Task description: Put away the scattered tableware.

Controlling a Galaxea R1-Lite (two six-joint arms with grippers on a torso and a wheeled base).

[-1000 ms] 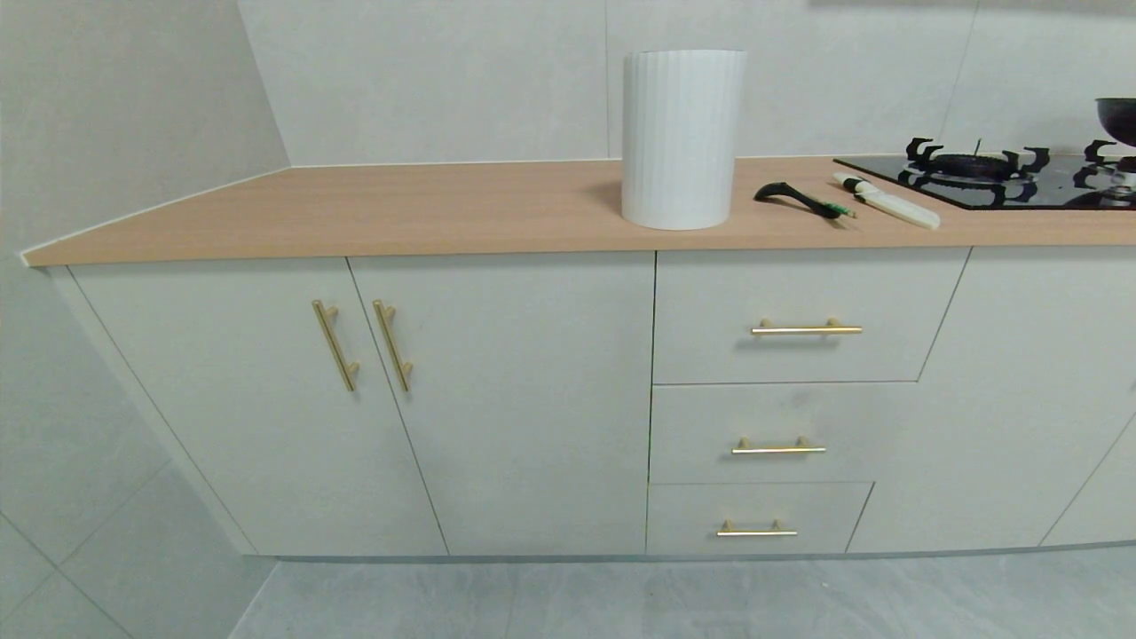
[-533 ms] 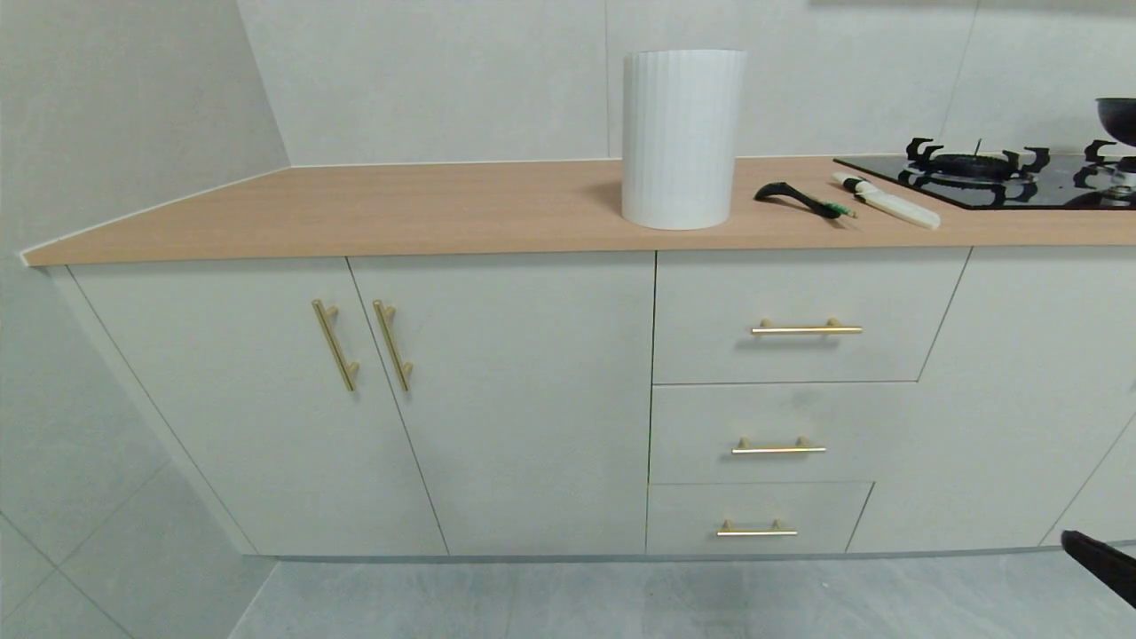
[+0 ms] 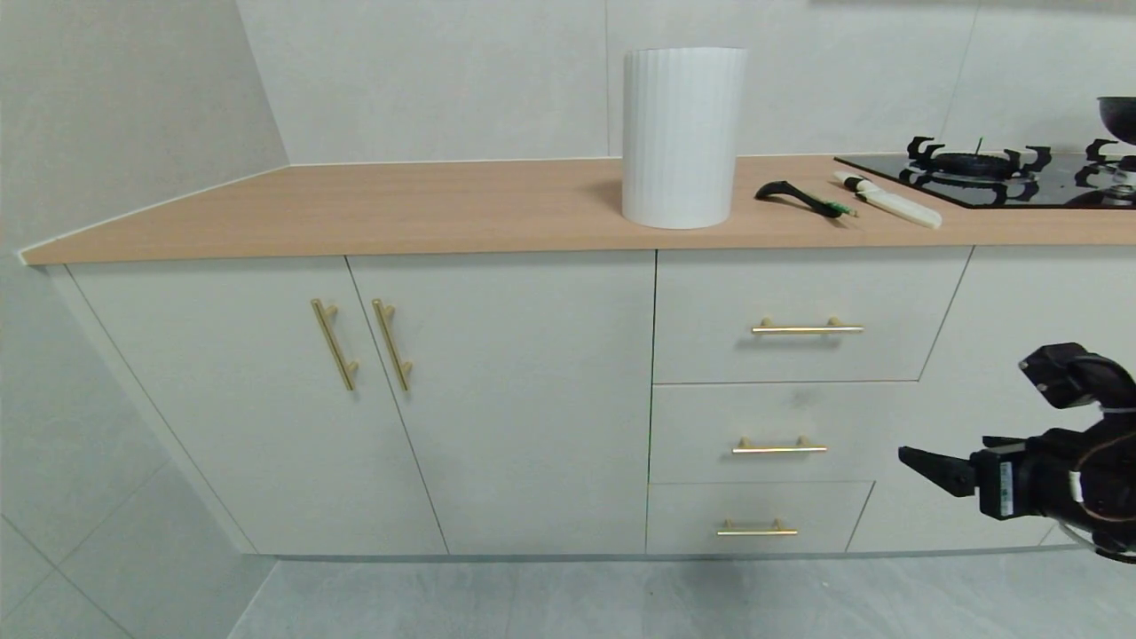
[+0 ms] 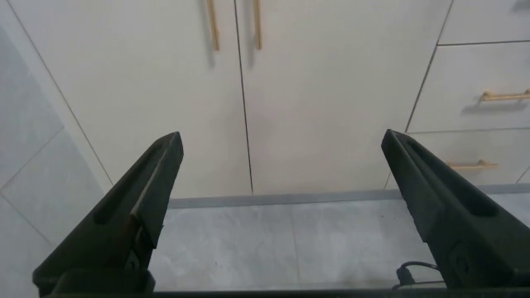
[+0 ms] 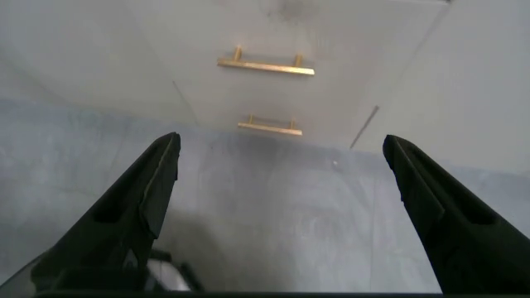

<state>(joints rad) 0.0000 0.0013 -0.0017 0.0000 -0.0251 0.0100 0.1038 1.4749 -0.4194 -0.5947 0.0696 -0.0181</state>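
Right hand [image 3: 966,410] spread, low beside the drawers [image 3: 799,293]. Left hand [image 4: 281,141] spread, facing cabinet doors [image 4: 331,83]. Black utensil [image 3: 794,195] and white knife [image 3: 892,206] lie on tabletop [image 3: 399,209] beside white canister [image 3: 679,138].

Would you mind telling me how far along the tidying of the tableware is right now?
Done: nothing visibly; the black-handled utensil and the white knife lie on the countertop beside the white ribbed holder. In hand: nothing; the right gripper, low before the cabinet, and the left gripper both have open, empty fingers. Remaining: picking up and storing both pieces.
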